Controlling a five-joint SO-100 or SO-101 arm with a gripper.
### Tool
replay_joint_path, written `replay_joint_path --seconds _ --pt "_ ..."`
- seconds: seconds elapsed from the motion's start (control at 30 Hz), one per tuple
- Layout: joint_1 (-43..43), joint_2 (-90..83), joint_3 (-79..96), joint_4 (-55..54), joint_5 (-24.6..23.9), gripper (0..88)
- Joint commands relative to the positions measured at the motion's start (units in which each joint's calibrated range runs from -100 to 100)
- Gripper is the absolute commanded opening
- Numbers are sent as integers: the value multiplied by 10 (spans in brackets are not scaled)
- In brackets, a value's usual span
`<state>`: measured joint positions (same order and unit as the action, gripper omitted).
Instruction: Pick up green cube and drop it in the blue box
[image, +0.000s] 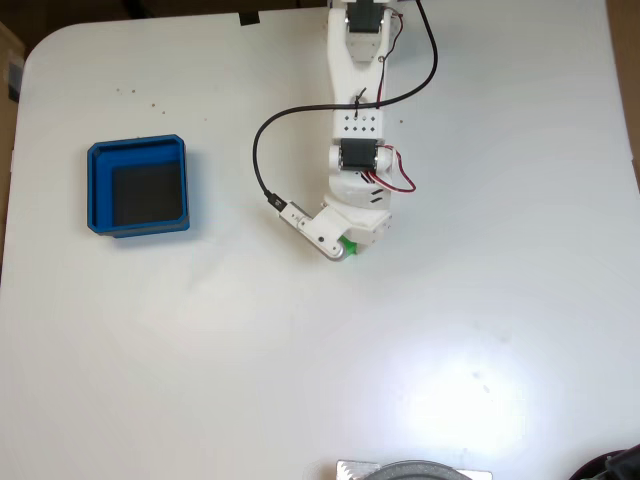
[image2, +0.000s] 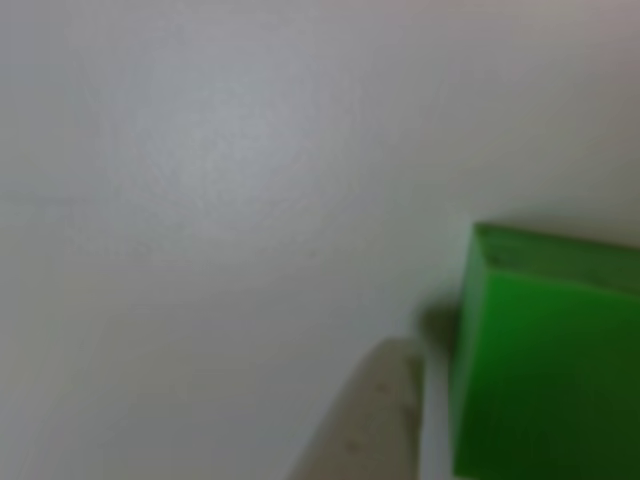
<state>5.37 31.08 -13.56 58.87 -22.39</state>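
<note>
White table (image: 300, 380), rounded corners. One blue box (image: 98, 190), well left of the arm. One green cube (image: 349, 246) beneath the gripper (image: 345, 248); finger spread unclear.

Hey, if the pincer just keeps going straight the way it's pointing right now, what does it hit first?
Most likely the white table. The pincer points down over the green cube, and the close-up shows one fingertip just beside the cube, so it might graze the cube first. Depth is unclear.
</note>
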Motion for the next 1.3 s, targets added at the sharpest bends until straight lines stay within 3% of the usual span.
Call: replay_joint_path --seconds 0.0,0.47,0.97,1.27 --pt "4 -6 -30 -36 1 301" --pt "5 4 -31 -43 -1 292" --pt "7 1 -31 -38 1 26" --pt "17 -37 -32 -37 1 20"
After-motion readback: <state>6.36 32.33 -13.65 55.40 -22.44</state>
